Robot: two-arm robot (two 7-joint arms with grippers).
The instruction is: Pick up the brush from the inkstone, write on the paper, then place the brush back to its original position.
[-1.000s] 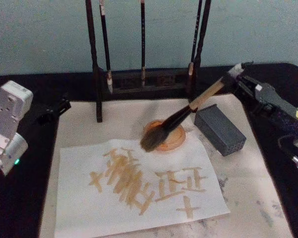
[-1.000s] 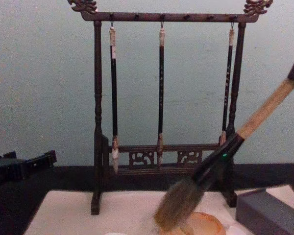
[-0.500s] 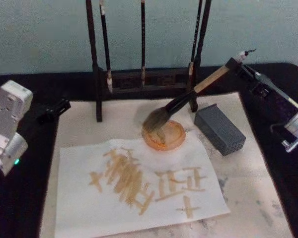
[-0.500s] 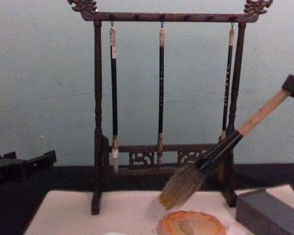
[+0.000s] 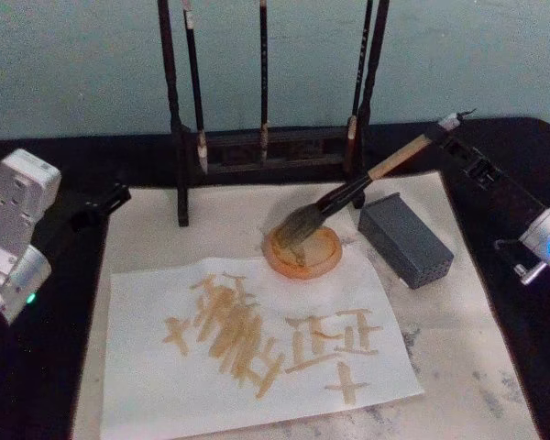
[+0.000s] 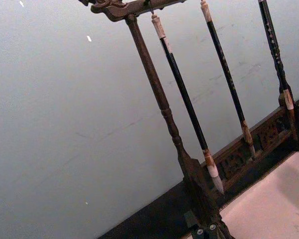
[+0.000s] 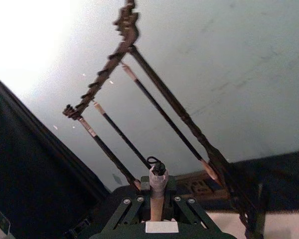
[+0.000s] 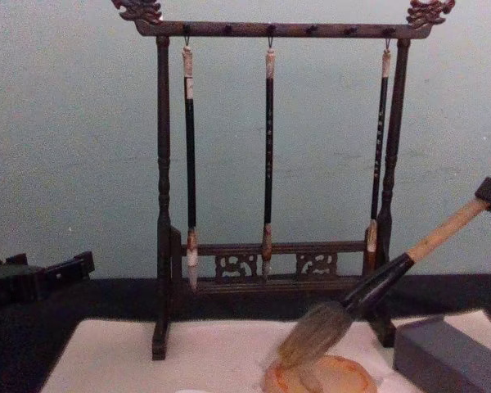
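Observation:
The brush [image 5: 357,188] slants down from right to left, and its bushy bristles [image 8: 315,332] rest on the round orange inkstone [image 5: 302,257]. My right gripper [image 5: 437,137] is shut on the white-capped end of the tan handle [image 7: 157,199], above the table's back right. The paper [image 5: 257,376] is a white sheet in front of the inkstone, covered with tan strokes. My left gripper [image 5: 101,202] hangs parked at the left, off the mat, away from the brush.
A dark wooden rack [image 8: 270,29] with three thin hanging brushes [image 8: 269,155] stands just behind the inkstone. A grey block [image 5: 405,240] lies right of the inkstone, under the brush handle. A pale mat [image 5: 458,357] lies under everything on the black table.
The right gripper drew back to the right and came down. The bristles lifted off the inkstone's front-left rim, swung back and now rest on the inkstone. The left arm stayed still.

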